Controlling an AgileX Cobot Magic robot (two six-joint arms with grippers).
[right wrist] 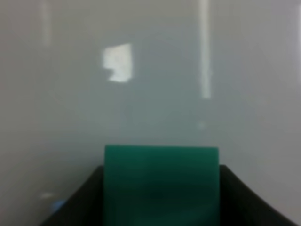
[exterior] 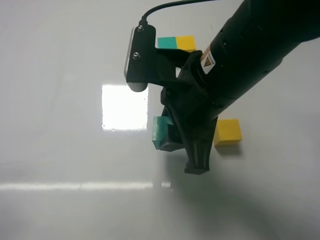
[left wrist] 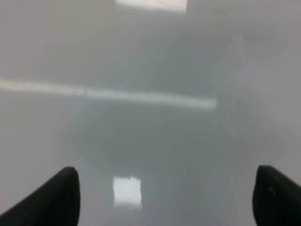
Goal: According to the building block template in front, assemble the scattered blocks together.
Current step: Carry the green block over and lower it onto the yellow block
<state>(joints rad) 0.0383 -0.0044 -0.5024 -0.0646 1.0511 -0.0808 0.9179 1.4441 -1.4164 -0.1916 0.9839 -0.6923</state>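
Right gripper clamps teal cube; yellow cube near.

One sign showed: a small sticker bearing an orange-yellow warning triangle. It was stuck on the black casing of the right arm, up the arm from the right gripper. Any lettering on it was too small to read. The teal-green cube between that gripper's fingers showed only plain colour, and both wrist views were too blurred for print.
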